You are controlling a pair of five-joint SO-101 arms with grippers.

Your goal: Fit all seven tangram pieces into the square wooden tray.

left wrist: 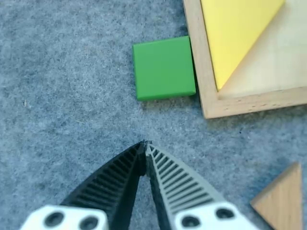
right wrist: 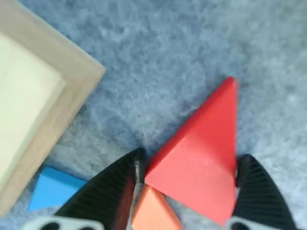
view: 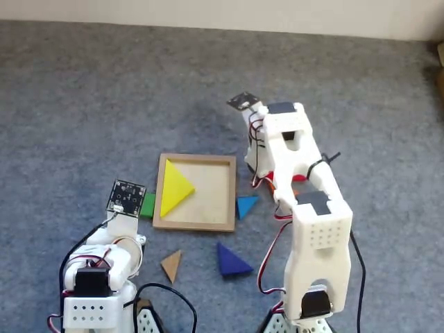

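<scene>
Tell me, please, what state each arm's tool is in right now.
Left tool: closed, holding nothing.
Right tool: open around the red triangle.

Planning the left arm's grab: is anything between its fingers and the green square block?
Nothing visible: only grey carpet lies between the left gripper and the green square block beside the wooden tray.

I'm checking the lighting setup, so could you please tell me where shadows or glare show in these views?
High view: even light, soft shadow on the carpet beside the right arm; left wrist view: thin dark shadow along the edge of the green square nearest the left tool; right wrist view: pale sheen on the red triangle.
</scene>
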